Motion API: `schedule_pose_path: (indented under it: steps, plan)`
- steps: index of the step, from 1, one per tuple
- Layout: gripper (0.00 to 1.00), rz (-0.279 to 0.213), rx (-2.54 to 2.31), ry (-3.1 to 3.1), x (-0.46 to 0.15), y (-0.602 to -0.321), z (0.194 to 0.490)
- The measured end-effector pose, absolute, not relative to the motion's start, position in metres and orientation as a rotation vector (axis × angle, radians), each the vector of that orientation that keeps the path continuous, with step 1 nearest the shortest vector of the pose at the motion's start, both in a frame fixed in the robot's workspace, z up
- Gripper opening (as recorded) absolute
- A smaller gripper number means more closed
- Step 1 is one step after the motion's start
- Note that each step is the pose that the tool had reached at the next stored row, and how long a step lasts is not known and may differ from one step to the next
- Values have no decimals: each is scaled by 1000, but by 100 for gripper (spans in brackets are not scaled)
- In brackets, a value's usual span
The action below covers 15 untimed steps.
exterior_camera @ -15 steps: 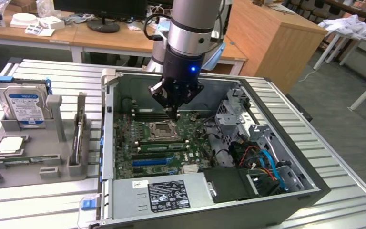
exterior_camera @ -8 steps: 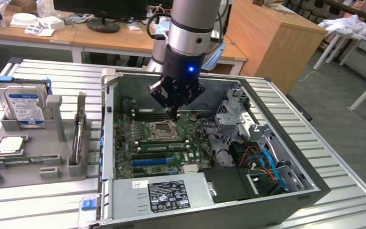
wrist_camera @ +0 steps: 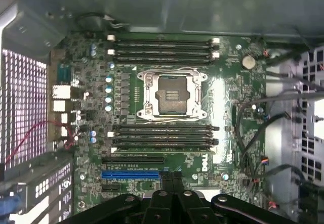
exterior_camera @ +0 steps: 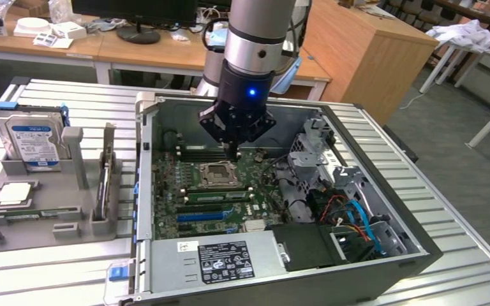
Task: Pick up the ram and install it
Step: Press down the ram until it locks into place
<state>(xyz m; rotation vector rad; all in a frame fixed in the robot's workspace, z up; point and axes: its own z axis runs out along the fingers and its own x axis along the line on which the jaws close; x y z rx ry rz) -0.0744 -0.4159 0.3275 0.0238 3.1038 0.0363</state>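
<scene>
The open grey metal computer case (exterior_camera: 381, 255) lies on the ribbed metal counter (exterior_camera: 49, 268). Inside it, the green motherboard (wrist_camera: 228, 102) sits beneath the black gripper (exterior_camera: 232, 152), whose jaws are closed and empty. The narrow green ram stick (exterior_camera: 217, 196) sits in a slot beside the silver processor socket (wrist_camera: 172, 95).

Exterior view: high, oblique, distant, looking down at the open computer case (exterior_camera: 398, 255) on the surface (exterior_camera: 58, 268). Wrist view: close, straight down. Both share the motherboard (exterior_camera: 228, 191).
</scene>
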Motion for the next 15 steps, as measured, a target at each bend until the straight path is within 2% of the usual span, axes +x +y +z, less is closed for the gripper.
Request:
schedule_pose_path:
  steps: [15]
  plan:
    - [11,34,81,3138,-72,-416,327]
